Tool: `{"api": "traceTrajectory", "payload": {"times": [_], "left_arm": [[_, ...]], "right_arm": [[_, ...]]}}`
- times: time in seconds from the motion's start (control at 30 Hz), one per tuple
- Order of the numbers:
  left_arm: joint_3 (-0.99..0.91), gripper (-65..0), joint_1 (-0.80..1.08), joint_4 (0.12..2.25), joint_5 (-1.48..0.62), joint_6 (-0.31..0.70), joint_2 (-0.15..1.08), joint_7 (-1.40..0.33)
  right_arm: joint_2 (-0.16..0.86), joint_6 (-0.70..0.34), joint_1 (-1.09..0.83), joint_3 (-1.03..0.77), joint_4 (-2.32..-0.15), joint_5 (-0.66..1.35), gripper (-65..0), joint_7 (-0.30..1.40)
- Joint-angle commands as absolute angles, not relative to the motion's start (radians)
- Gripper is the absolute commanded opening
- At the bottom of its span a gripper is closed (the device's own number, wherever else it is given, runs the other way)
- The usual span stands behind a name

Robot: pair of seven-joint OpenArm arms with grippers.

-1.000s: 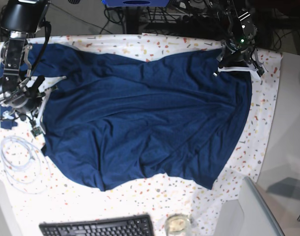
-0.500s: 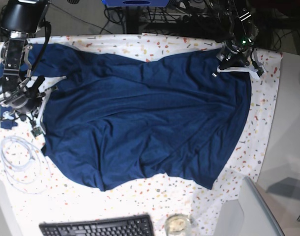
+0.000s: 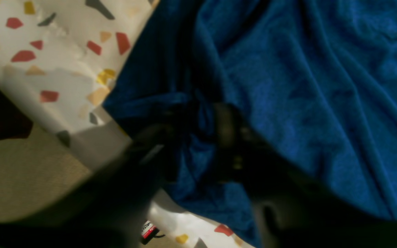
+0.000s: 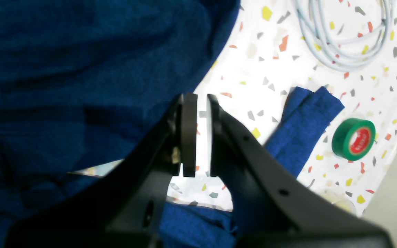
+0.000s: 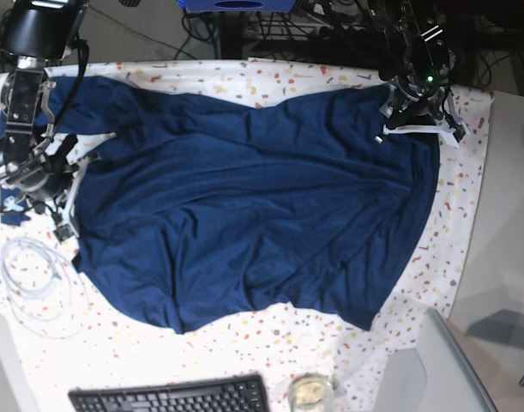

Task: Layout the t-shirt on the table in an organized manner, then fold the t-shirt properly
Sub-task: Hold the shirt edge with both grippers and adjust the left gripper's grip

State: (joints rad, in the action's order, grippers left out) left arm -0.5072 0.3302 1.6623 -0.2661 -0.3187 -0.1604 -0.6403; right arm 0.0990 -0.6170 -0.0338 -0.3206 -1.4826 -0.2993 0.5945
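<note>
You are working the layout step, no fold started yet. The large plain dark navy-blue soft t-shirt point(image 5: 244, 206) is lying spread over most of the white speckled table cloth point(image 5: 467, 223), with diagonal creases running across the body, a wavy uneven near hem, and the far corners bunching by both arms. Your left gripper point(image 3: 195, 137) is sitting at the shirt's far corner on the base view's right, jaws a little apart with a gather of blue fabric lying between them; the blur is making it hard to say whether it is pinching or just straddling that cloth, so you cannot tell its grip. Your right gripper point(image 4: 198, 132) is hanging just off the shirt's edge over bare speckled cloth, jaws nearly together with only a thin slit showing, gripping nothing. A green tape roll point(image 4: 353, 138) and a coiled pale cable point(image 4: 343, 38) are lying near it. Next move likely calls for getting both corners gripped and tugging outward to flatten the creases, then squaring the hem.
</note>
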Motion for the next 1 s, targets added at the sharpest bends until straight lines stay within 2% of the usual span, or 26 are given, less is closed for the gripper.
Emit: {"api": "traceTrajectory", "payload": {"times": [0.0, 0.07, 0.1, 0.17, 0.33, 0.43, 0.97], "left_arm": [[-0.507, -38.7, 0.328, 1.676, -0.263, -0.321, -0.157, -0.624], [-0.507, -31.3, 0.328, 1.676, -0.263, -0.321, -0.157, -0.624], [-0.507, -30.8, 0.328, 1.676, -0.263, -0.321, -0.157, -0.624], [-0.507, -33.7, 0.328, 1.675, -0.263, -0.321, -0.157, -0.624], [-0.507, -46.7, 0.328, 1.675, -0.263, -0.321, -0.157, -0.624], [-0.507, -50.7, 0.328, 1.675, -0.263, -0.321, -0.157, -0.624], [-0.507, -51.3, 0.3, 1.604, -0.263, -0.321, -0.157, -0.619]], "right_arm": [[0.11, -0.608, -0.018, -0.321, -1.498, -0.297, -60.6, 0.579], [0.11, -0.608, -0.018, -0.321, -1.498, -0.297, -60.6, 0.579], [0.11, -0.608, -0.018, -0.321, -1.498, -0.297, -60.6, 0.579], [0.11, -0.608, -0.018, -0.321, -1.498, -0.297, -60.6, 0.579], [0.11, -0.608, -0.019, -0.321, -1.498, -0.297, -60.6, 0.579], [0.11, -0.608, -0.021, -0.321, -1.498, -0.297, -60.6, 0.579], [0.11, -0.608, -0.022, -0.326, -1.498, -0.297, -60.6, 0.579]]}}
